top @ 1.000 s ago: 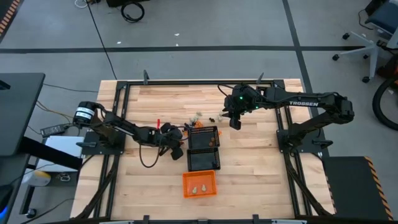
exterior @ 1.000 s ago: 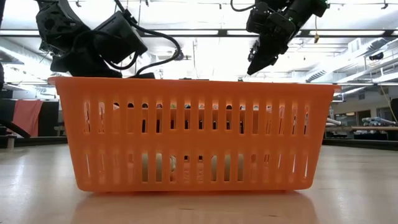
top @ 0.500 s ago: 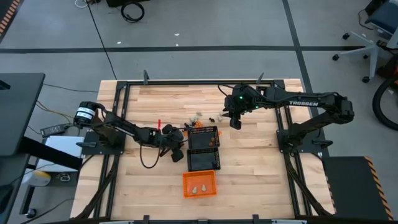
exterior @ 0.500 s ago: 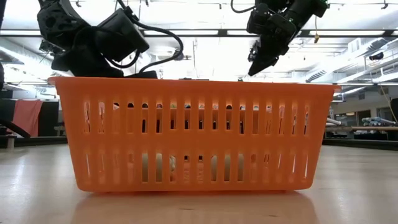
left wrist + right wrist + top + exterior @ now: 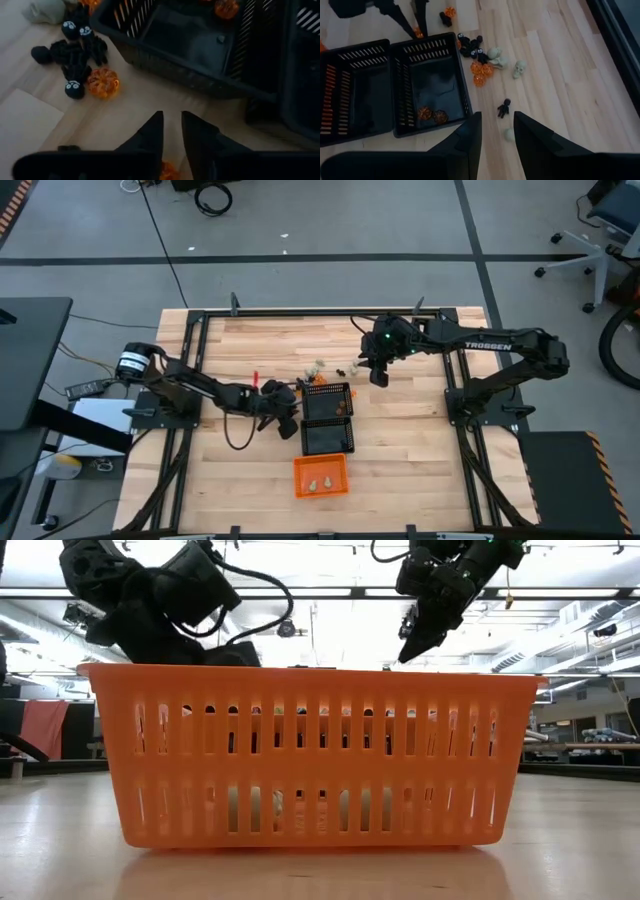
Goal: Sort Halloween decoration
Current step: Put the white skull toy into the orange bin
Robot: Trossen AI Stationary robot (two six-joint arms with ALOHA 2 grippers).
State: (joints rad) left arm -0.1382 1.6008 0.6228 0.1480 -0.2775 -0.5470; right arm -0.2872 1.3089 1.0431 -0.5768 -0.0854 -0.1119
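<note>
From above, the left gripper (image 5: 286,412) sits at the left wall of the black baskets (image 5: 327,421), a touch closer to the loose trinkets (image 5: 320,367) than a second ago. The right gripper (image 5: 377,375) has not stirred and hangs over bare table right of them. Two cream pieces lie in the orange basket (image 5: 296,477). We judge the left arm is lining up its next pick, with most of the sorting still ahead.

At table height, the orange basket (image 5: 310,755) fills the picture. The left arm's wrist has tipped upward behind it, and its fingers are hidden by the rim. The right gripper (image 5: 408,646) points down, unmoved. The trinkets on the table are all out of sight here.

In the left wrist view, the left gripper (image 5: 171,131) shows a narrow gap with bare wood between the tips, so it is slightly parted and holds nothing there. An orange scrap low in that gap is cut off, and we cannot tell what it is. A pumpkin (image 5: 102,82) and black figures (image 5: 75,55) lie ahead, beside the basket wall (image 5: 175,70).

In the right wrist view, the right gripper (image 5: 496,131) stands parted and empty. Beyond it lie a cream ball (image 5: 508,134), a black figure (image 5: 504,107), a skull (image 5: 520,67) and orange pieces (image 5: 479,72). Two pumpkins rest in the nearer black basket (image 5: 461,75).
</note>
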